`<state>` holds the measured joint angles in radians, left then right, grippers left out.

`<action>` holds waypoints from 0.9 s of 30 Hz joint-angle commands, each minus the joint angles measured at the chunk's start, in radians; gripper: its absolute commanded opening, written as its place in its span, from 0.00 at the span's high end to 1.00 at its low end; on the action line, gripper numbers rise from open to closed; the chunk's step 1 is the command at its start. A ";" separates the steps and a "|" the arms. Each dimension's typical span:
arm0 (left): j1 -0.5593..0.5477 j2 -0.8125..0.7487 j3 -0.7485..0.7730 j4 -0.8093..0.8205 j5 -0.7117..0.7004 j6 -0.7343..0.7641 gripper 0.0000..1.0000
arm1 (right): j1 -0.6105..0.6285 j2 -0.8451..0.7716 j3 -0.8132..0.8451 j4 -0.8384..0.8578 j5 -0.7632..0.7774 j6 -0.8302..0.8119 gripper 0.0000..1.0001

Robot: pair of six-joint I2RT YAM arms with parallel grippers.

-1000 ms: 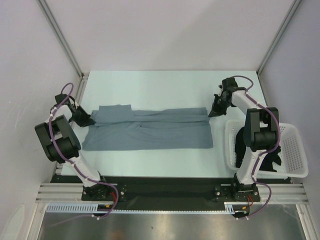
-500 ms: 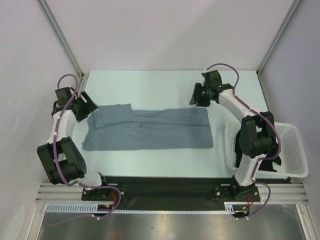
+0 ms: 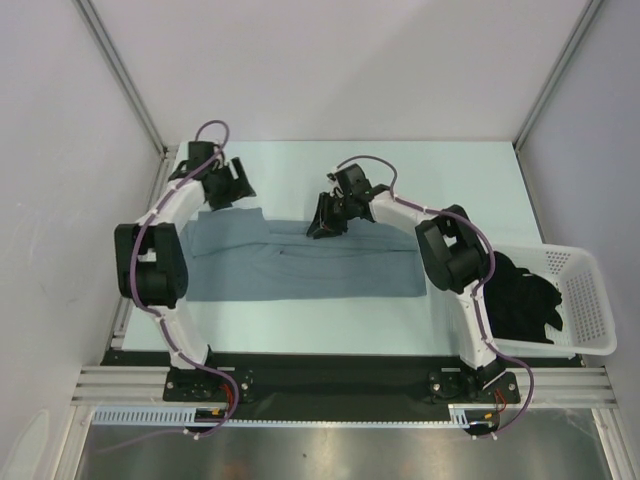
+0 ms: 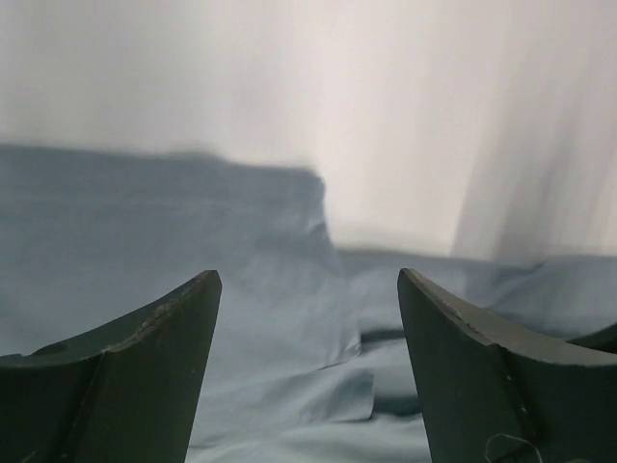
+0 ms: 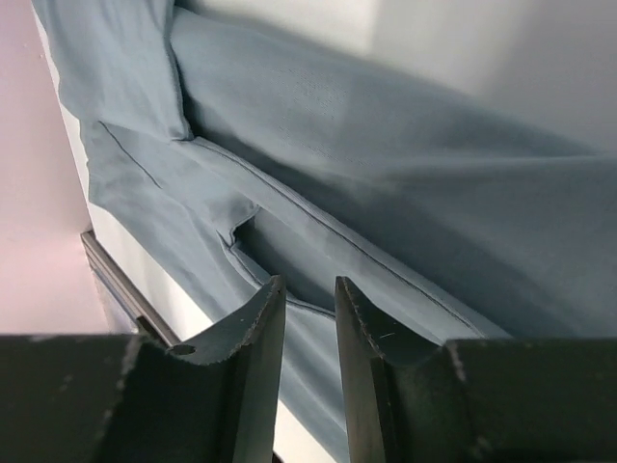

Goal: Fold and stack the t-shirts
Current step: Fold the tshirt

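The slate grey-blue t-shirt (image 3: 320, 268) lies flat as a long folded band across the table, with a doubled flap at its left end. My left gripper (image 3: 232, 185) hovers by the shirt's far left corner. In the left wrist view its fingers (image 4: 145, 376) stand wide apart above the cloth (image 4: 145, 222), holding nothing. My right gripper (image 3: 325, 225) is low over the middle of the shirt's far edge. In the right wrist view a narrow gap shows between its fingertips (image 5: 260, 318), with seamed cloth (image 5: 386, 145) behind and nothing pinched. The black t-shirt (image 3: 515, 300) lies bunched in the basket.
The white lattice basket (image 3: 590, 290) stands at the table's right front, partly over the edge. Pale bare tabletop (image 3: 440, 175) lies beyond the shirt. White walls with metal posts close in the back and both sides.
Both grippers have let go of the shirt's two ends and opened. The left arm swung to the far left corner. The right arm swept left along the far edge to its middle.
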<state>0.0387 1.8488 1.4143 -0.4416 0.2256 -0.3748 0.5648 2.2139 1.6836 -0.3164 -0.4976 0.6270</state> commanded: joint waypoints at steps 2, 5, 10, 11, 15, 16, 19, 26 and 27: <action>-0.130 0.055 0.119 -0.019 -0.268 -0.048 0.25 | -0.013 -0.016 0.050 0.010 -0.050 0.034 0.67; -0.161 0.136 0.178 -0.009 -0.311 -0.108 0.37 | -0.013 -0.062 -0.008 -0.012 -0.027 -0.004 0.66; -0.235 0.297 0.360 -0.152 -0.503 -0.112 0.40 | -0.042 -0.175 -0.160 -0.004 0.011 -0.044 0.66; -0.249 0.312 0.391 -0.169 -0.515 -0.111 0.40 | -0.052 -0.210 -0.191 0.011 0.008 -0.038 0.66; -0.261 0.340 0.400 -0.174 -0.551 -0.139 0.43 | -0.094 -0.284 -0.315 0.072 -0.004 -0.023 0.66; -0.263 0.340 0.390 -0.167 -0.546 -0.141 0.45 | -0.098 -0.296 -0.340 0.073 -0.001 -0.026 0.67; -0.263 0.352 0.384 -0.166 -0.532 -0.134 0.49 | -0.117 -0.326 -0.369 0.080 -0.004 -0.032 0.67; -0.267 0.366 0.374 -0.201 -0.545 -0.145 0.56 | -0.132 -0.327 -0.378 0.099 -0.024 -0.023 0.67; -0.269 0.375 0.377 -0.201 -0.534 -0.144 0.55 | -0.132 -0.327 -0.377 0.103 -0.025 -0.021 0.67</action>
<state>-0.2234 2.2086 1.7679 -0.6250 -0.2859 -0.4980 0.4290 1.9278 1.3102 -0.2554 -0.5064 0.6098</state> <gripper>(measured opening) 0.447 0.327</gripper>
